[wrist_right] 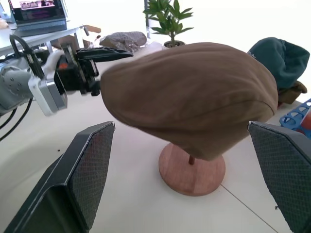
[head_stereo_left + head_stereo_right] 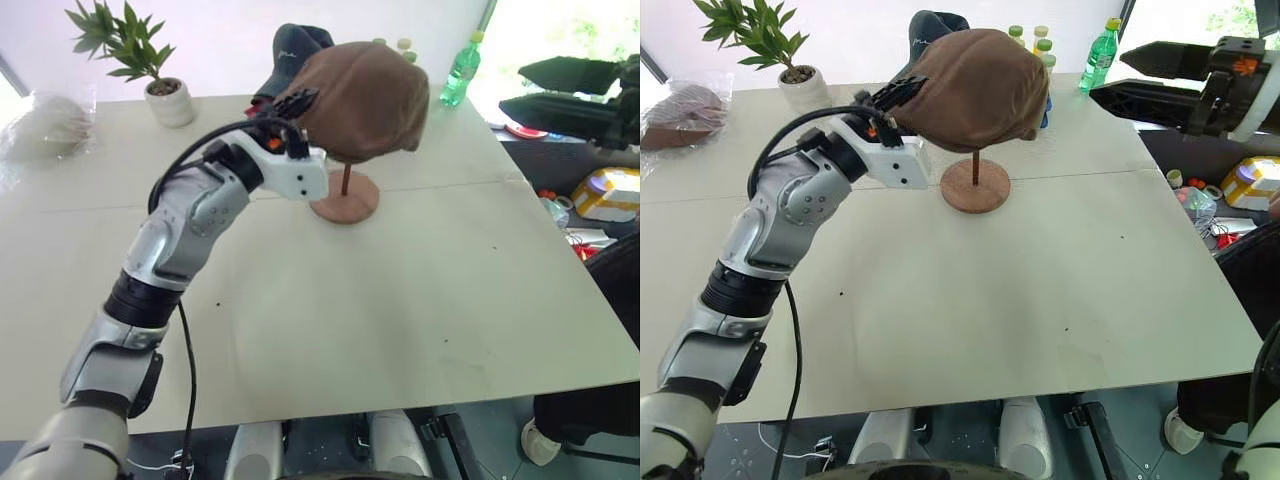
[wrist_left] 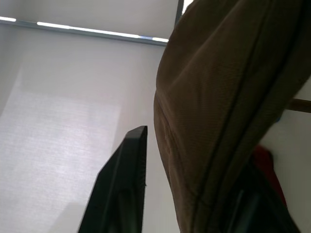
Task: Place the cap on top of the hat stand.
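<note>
Brown cap [image 2: 975,88] between parted left fingers [image 1: 104,53], seemingly.

A brown cap [image 1: 194,97] was seen draped over a wooden hat stand [image 1: 192,170] on a white table [image 1: 131,194], framed by the right gripper's [image 1: 184,179] wide-spread fingers. The left gripper [image 1: 99,68] was positioned at the cap's edge.

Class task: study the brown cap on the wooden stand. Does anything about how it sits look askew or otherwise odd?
Yes. The cap sits lopsided on the hat stand: it tilts and overhangs far toward the left gripper, whose open fingers flank its edge. The right gripper waits open, off to the side.
</note>
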You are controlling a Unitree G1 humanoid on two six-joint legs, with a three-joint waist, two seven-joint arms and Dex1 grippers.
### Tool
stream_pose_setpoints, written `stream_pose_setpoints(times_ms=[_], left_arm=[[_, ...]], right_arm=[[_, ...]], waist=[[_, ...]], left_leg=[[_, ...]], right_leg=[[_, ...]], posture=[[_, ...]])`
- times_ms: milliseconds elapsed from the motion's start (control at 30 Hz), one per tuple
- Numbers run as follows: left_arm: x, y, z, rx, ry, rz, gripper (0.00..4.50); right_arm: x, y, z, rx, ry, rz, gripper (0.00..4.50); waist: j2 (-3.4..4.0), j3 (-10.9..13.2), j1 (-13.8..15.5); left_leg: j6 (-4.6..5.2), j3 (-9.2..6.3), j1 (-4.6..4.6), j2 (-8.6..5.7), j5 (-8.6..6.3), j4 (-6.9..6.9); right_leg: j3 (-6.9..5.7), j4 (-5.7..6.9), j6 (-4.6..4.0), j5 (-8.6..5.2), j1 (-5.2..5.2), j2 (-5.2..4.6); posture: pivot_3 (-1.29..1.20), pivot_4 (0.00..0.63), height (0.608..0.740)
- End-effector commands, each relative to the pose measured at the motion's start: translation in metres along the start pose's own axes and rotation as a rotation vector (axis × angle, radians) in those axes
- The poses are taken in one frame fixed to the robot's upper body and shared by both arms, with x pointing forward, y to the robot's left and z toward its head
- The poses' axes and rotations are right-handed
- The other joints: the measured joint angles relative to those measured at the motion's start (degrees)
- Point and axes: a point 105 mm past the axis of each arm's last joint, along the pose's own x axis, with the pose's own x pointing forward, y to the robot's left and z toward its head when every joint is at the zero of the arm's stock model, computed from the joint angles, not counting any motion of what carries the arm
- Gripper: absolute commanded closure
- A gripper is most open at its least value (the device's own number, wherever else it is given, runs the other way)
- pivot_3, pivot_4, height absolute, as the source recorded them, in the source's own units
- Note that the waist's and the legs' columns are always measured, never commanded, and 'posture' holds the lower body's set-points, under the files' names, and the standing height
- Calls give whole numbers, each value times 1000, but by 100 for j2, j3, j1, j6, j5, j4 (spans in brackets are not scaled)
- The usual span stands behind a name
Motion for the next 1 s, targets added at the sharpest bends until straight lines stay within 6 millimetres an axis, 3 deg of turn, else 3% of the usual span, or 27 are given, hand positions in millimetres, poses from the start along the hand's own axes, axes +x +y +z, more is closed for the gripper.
stream_pose_setpoints(times_ms=[33, 67, 100, 267, 533, 700, 800, 1000], left_arm=[[-4, 18, 5, 11, -12, 61, 631], [-5, 18, 4, 9, -5, 60, 68], [-7, 18, 1, 0, 5, 57, 22], [-18, 21, -8, -61, 35, 51, 22], [-53, 50, -25, -228, 11, 38, 22], [-70, 58, -28, -441, -60, -73, 22], [-74, 64, -29, -464, -80, -114, 22], [-85, 57, -30, -696, -79, -294, 22]], right_arm=[[-5, 5, 16, -61, -24, 3, 0], [-5, 5, 17, -62, -21, 6, 0], [-5, 5, 17, -63, -20, 9, 0], [-3, 5, 16, -65, -14, 19, 0], [1, 3, 10, -67, 6, 32, 0], [2, 2, 9, -84, 17, 46, 0], [4, 2, 10, -96, 17, 55, 0], [11, 6, 10, -159, 40, 58, 0]], waist=[[0, 0, 0], [0, 0, 5], [0, 0, 6], [0, 0, 0], [1, 0, -8], [2, 0, 1], [3, 1, -12], [3, 1, -12]], left_leg=[[0, 0, 0, 0, 0, 0], [0, 0, 1, 0, 0, 1], [0, 0, 0, 0, 0, 3], [1, -1, 0, 1, -1, 6], [1, -1, 0, 2, -2, 5], [1, -1, 0, 2, -2, 8], [1, -1, 0, 2, -2, 10], [0, 0, 1, 2, -2, 10]], right_leg=[[0, 0, 0, 0, 0, 0], [0, 0, 0, 0, 1, 0], [0, 0, 0, 0, 2, 0], [0, 0, 0, 0, 3, 0], [0, 0, -1, 0, 1, 0], [0, 0, -2, -1, 4, 0], [0, -1, -2, -1, 4, 0], [0, -1, -2, -1, 5, 1]], posture=[[0, 150, 728], [0, 150, 728], [0, 150, 728], [0, 150, 728], [0, 150, 728], [0, 150, 728], [0, 150, 728], [0, 150, 728]])
